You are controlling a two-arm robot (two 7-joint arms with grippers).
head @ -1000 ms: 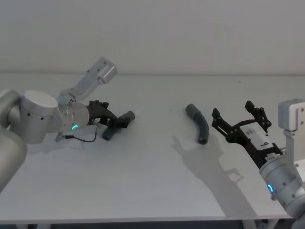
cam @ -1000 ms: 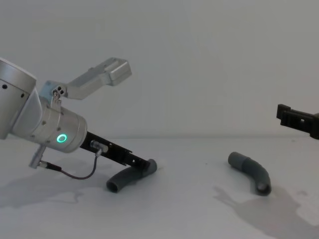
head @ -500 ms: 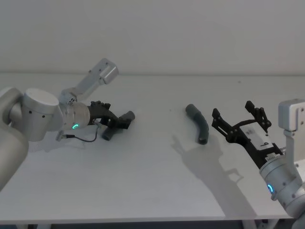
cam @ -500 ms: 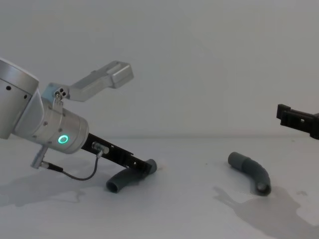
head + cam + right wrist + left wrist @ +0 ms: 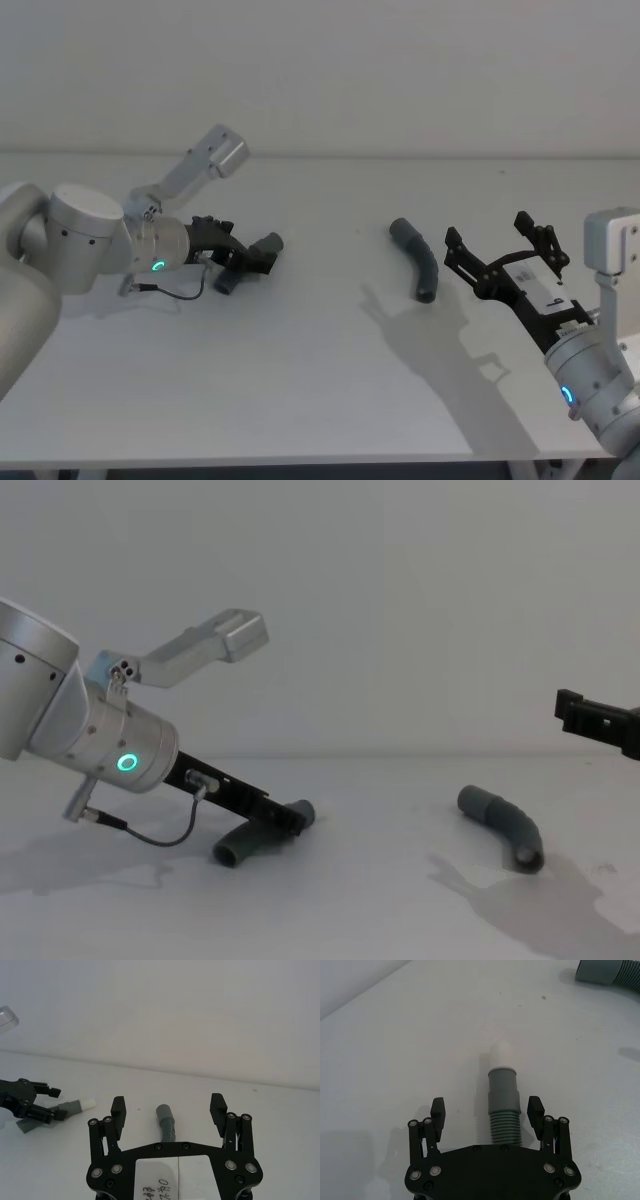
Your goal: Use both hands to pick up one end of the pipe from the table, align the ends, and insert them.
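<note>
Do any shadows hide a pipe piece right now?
Head view: the right gripper casts its shadow on the table beside the right piece, not over it. Chest view: it sits in front of that piece. Left wrist view: the left piece, inside the open left gripper, throws a faint shadow alongside.

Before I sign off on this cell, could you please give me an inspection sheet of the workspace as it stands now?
Surface: table is white and matte, with arm shadows on it.
Job's things: left pipe piece lies on the table inside the left gripper; right pipe piece lies well apart from it, not joined.
Clutter: nothing seen.
Grippers: left gripper is open and straddles its piece, its fingers not touching it; right gripper is open, raised beside the right pipe piece and holding nothing.
Cables: a thin dark cable loops from the left wrist, low near the table.
Surroundings: plain white wall behind.
</note>
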